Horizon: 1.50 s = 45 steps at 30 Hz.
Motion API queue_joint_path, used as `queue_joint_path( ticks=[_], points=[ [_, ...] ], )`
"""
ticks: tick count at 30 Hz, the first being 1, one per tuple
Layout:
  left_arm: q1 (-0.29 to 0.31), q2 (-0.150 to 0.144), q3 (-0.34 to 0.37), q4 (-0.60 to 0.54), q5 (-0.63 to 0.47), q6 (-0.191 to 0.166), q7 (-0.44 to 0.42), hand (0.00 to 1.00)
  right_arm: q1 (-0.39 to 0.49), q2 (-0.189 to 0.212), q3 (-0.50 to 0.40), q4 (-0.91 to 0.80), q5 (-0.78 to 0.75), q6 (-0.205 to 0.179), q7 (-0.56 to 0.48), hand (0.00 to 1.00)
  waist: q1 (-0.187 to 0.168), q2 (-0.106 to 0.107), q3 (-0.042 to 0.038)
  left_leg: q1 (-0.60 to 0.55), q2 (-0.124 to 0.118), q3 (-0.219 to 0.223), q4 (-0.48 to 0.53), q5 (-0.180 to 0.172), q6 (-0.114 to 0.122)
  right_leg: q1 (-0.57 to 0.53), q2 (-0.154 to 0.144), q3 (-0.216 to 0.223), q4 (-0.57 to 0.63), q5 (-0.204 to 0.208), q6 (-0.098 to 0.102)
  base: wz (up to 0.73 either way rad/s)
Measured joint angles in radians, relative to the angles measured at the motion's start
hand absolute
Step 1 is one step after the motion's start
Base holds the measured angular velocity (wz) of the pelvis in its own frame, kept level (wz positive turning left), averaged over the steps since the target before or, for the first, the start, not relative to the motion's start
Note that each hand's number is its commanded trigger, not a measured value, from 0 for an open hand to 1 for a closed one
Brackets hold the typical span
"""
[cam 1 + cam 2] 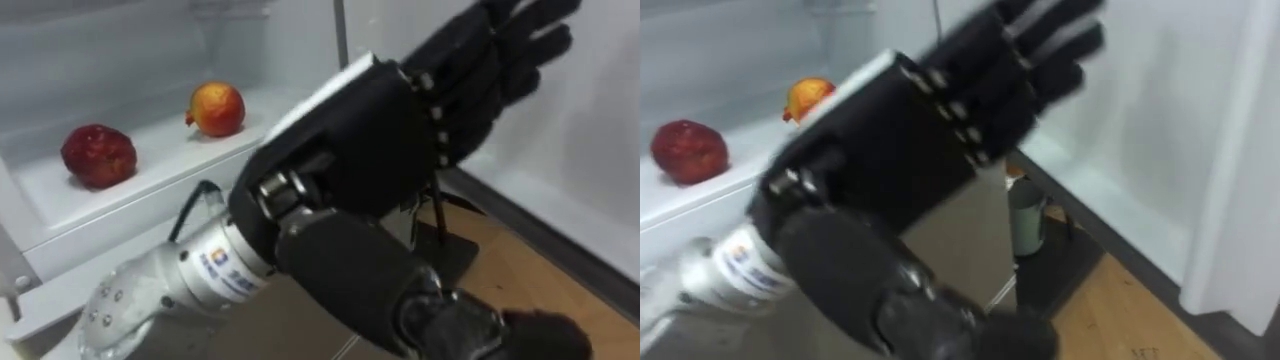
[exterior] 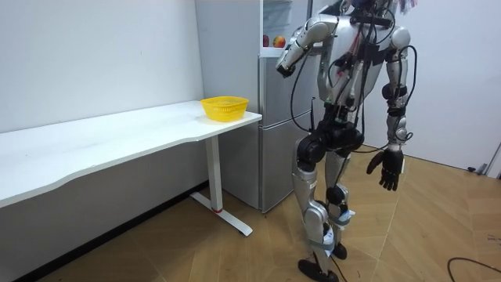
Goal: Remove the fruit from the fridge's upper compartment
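Standing at the fridge (image 2: 274,157), the robot holds its left hand (image 1: 370,140) up, fingers (image 1: 500,50) straight and slightly spread, gripping nothing. At its ten o'clock, a dark red fruit (image 1: 98,155) and an orange fruit (image 1: 217,108) rest apart on the upper shelf (image 1: 170,160). Its right hand (image 2: 387,168) hangs loose-fingered.

Left hand (image 1: 370,130): black, boxy back plate, white tag along its edge, and segmented black fingers with small silver screws at the knuckle line. The wrist is a bare metal joint with a bulky black housing beside it. The forearm is a rounded silver shell with small screw heads and a white band carrying a blue-and-orange mark. A thin black cable loops off it. Room view: silver-grey shells, black joints, black cables bundled over chest and waist, dark feet. Right hand (image 2: 387,168) also black.
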<state>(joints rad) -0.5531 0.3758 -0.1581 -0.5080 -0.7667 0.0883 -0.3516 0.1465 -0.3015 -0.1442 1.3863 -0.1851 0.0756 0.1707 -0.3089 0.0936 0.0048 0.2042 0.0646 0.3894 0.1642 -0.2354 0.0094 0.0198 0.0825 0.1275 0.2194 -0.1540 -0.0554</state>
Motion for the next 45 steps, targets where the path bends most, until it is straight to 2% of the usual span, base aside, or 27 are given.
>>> queue_joint_path(
  ticks=[1,2,4,6,8,9,10,12,14,17,19,21,22,23,25,27,28,30,33,34,37,40,42,44,45],
  points=[
    [0.003,0.001,0.017,-0.014,0.025,-0.004,0.012,0.0,0.0,0.001,0.0,0.003,-0.01,0.0,-0.003,0.0,0.014,-0.001,0.0003,-0.001,0.0,-0.01,0.0,0.0,0.0,0.001,-0.001,-0.005,-0.001,0.0,-0.001,0.18],
    [0.019,0.005,0.064,-0.053,0.067,-0.008,0.035,0.0,-0.001,0.004,-0.005,0.002,-0.016,-0.001,-0.012,0.0,0.041,-0.002,0.0005,-0.004,-0.002,-0.026,0.0,0.0,0.0,0.001,-0.003,-0.014,0.0,-0.002,-0.002,0.28],
    [0.049,0.013,0.13,-0.103,0.123,-0.036,0.073,0.0,0.001,0.01,-0.034,0.001,-0.027,-0.001,-0.019,0.0,0.071,-0.007,0.0011,-0.008,-0.007,-0.055,0.0,0.0,0.0,0.0,-0.007,-0.038,0.0,-0.002,-0.003,0.42],
    [0.108,0.025,0.21,-0.14,0.193,-0.074,0.124,0.0,-0.001,0.019,-0.045,-0.004,-0.039,-0.006,-0.034,0.0,0.114,-0.021,0.0001,-0.022,-0.008,-0.114,0.0,0.0,-0.001,0.003,-0.016,-0.087,0.0,-0.005,-0.006,0.59],
    [0.157,0.029,0.257,-0.142,0.241,-0.092,0.157,0.0,0.01,0.037,-0.043,-0.015,-0.058,-0.01,-0.055,0.0,0.153,-0.039,-0.0022,-0.03,-0.009,-0.15,0.0,0.001,-0.003,0.005,-0.02,-0.113,-0.003,-0.006,-0.007,0.6],
    [0.188,0.029,0.278,-0.14,0.272,-0.095,0.182,0.0,0.013,0.049,-0.043,-0.015,-0.071,-0.01,-0.066,0.0,0.167,-0.05,-0.0013,-0.033,-0.009,-0.176,0.002,0.003,-0.004,0.016,-0.024,-0.138,-0.017,-0.006,-0.008,0.69],
    [0.203,0.029,0.284,-0.139,0.285,-0.095,0.194,0.0,0.013,0.053,-0.043,-0.015,-0.078,-0.01,-0.067,0.0,0.176,-0.055,-0.0038,-0.035,-0.01,-0.185,0.002,0.003,-0.006,0.018,-0.026,-0.149,-0.018,-0.007,-0.008,0.66],
    [0.262,0.028,0.321,-0.14,0.341,-0.097,0.226,0.0,0.013,0.056,-0.044,-0.037,-0.087,-0.012,-0.075,0.0,0.228,-0.061,-0.007,-0.039,-0.015,-0.216,0.003,0.006,-0.01,0.02,-0.035,-0.177,-0.014,-0.014,-0.006,0.41],
    [0.278,0.028,0.355,-0.14,0.389,-0.097,0.249,0.0,0.01,0.058,-0.044,-0.06,-0.106,-0.012,-0.084,0.0,0.241,-0.064,-0.0088,-0.049,-0.022,-0.256,0.004,0.007,-0.012,0.024,-0.046,-0.213,-0.016,-0.016,-0.003,0.48],
    [0.279,0.028,0.406,-0.141,0.43,-0.109,0.303,0.0,0.006,0.064,-0.022,-0.066,-0.142,-0.021,-0.1,0.0,0.291,-0.062,-0.0101,-0.05,-0.026,-0.274,0.004,0.007,-0.012,0.033,-0.051,-0.238,-0.015,-0.018,0.001,0.3],
    [0.298,0.028,0.439,-0.141,0.426,-0.138,0.339,0.0,0.006,0.072,0.003,-0.07,-0.148,-0.022,-0.103,0.0,0.301,-0.059,-0.0094,-0.05,-0.031,-0.289,0.004,0.007,-0.012,0.039,-0.06,-0.252,-0.014,-0.022,0.003,0.24],
    [0.356,0.027,0.475,-0.14,0.427,-0.154,0.368,0.0,0.008,0.075,0.005,-0.076,-0.162,-0.019,-0.103,0.0,0.321,-0.048,-0.0047,-0.052,-0.036,-0.303,0.005,0.008,-0.012,0.045,-0.065,-0.27,-0.014,-0.024,0.007,0.16],
    [0.376,0.027,0.483,-0.14,0.428,-0.154,0.371,0.0,0.009,0.075,0.005,-0.079,-0.164,-0.018,-0.103,0.0,0.322,-0.046,-0.0048,-0.052,-0.037,-0.311,0.005,0.008,-0.012,0.049,-0.067,-0.275,-0.014,-0.025,0.008,0.25],
    [0.42,0.027,0.5,-0.14,0.427,-0.154,0.372,0.0,0.011,0.076,0.005,-0.082,-0.163,-0.018,-0.103,0.0,0.323,-0.04,-0.0085,-0.052,-0.04,-0.314,0.006,0.008,-0.012,0.052,-0.071,-0.284,-0.015,-0.029,0.01,0.24],
    [0.488,0.026,0.518,-0.137,0.428,-0.154,0.374,0.0,0.018,0.081,0.005,-0.081,-0.162,-0.015,-0.105,0.0,0.329,-0.037,-0.0092,-0.05,-0.043,-0.33,0.008,0.008,-0.012,0.057,-0.077,-0.297,-0.014,-0.036,0.011,0.2],
    [0.566,0.005,0.54,-0.118,0.435,-0.15,0.366,0.0,0.023,0.096,0.005,-0.081,-0.163,-0.008,-0.106,0.0,0.345,-0.036,-0.0074,-0.055,-0.045,-0.345,0.015,0.008,-0.011,0.061,-0.08,-0.312,-0.014,-0.039,0.01,0.2],
    [0.585,-0.006,0.552,-0.112,0.434,-0.145,0.366,0.0,0.025,0.099,0.005,-0.081,-0.164,-0.006,-0.107,0.0,0.348,-0.036,-0.0068,-0.058,-0.045,-0.346,0.018,0.008,-0.011,0.062,-0.082,-0.317,-0.014,-0.04,0.01,0.19],
    [0.668,-0.046,0.597,-0.067,0.435,-0.139,0.367,0.0,0.03,0.106,0.005,-0.081,-0.168,-0.006,-0.114,0.0,0.355,-0.032,-0.0057,-0.06,-0.046,-0.355,0.023,0.008,-0.011,0.067,-0.084,-0.33,-0.015,-0.045,0.009,0.16],
    [0.764,-0.08,0.609,-0.003,0.456,-0.112,0.368,0.0,0.033,0.106,0.005,-0.076,-0.167,-0.007,-0.114,0.0,0.372,-0.022,-0.0048,-0.065,-0.047,-0.37,0.025,0.008,-0.011,0.069,-0.084,-0.334,-0.015,-0.047,0.008,0.13],
    [0.783,-0.086,0.608,0.008,0.459,-0.111,0.367,0.0,0.031,0.106,0.005,-0.076,-0.167,-0.004,-0.114,0.0,0.373,-0.029,-0.0004,-0.068,-0.047,-0.374,0.025,0.008,-0.011,0.067,-0.084,-0.337,-0.015,-0.048,0.009,0.2],
    [0.876,-0.12,0.604,0.102,0.47,-0.099,0.373,0.0,0.028,0.105,0.005,-0.079,-0.13,0.008,-0.126,0.0,0.374,-0.025,-0.0016,-0.078,-0.054,-0.399,0.033,0.008,-0.011,0.068,-0.094,-0.365,-0.011,-0.056,0.01,0.21],
    [0.917,-0.14,0.577,0.203,0.47,-0.092,0.405,0.0,0.027,0.103,0.027,-0.076,-0.107,0.012,-0.126,0.0,0.378,-0.03,-0.0003,-0.088,-0.062,-0.42,0.036,0.008,-0.011,0.066,-0.1,-0.381,-0.001,-0.068,0.015,0.29],
    [0.947,-0.171,0.563,0.286,0.47,-0.094,0.426,0.0,0.021,0.103,0.036,-0.071,-0.092,0.013,-0.126,0.0,0.394,-0.032,0.0003,-0.089,-0.064,-0.429,0.035,0.008,-0.011,0.068,-0.104,-0.393,-0.001,-0.069,0.016,0.08],
    [0.968,-0.183,0.544,0.372,0.47,-0.093,0.438,0.0,0.012,0.104,0.035,-0.069,-0.082,0.012,-0.127,0.0,0.394,-0.036,0.0003,-0.09,-0.067,-0.437,0.035,0.008,-0.011,0.071,-0.109,-0.408,-0.001,-0.072,0.017,0.17],
    [0.969,-0.202,0.543,0.433,0.468,-0.092,0.443,0.0,0.015,0.106,0.037,-0.068,-0.078,0.012,-0.129,0.0,0.393,-0.04,0.0022,-0.091,-0.07,-0.452,0.035,0.008,-0.011,0.076,-0.11,-0.416,-0.002,-0.072,0.018,0.25]
  ],
)
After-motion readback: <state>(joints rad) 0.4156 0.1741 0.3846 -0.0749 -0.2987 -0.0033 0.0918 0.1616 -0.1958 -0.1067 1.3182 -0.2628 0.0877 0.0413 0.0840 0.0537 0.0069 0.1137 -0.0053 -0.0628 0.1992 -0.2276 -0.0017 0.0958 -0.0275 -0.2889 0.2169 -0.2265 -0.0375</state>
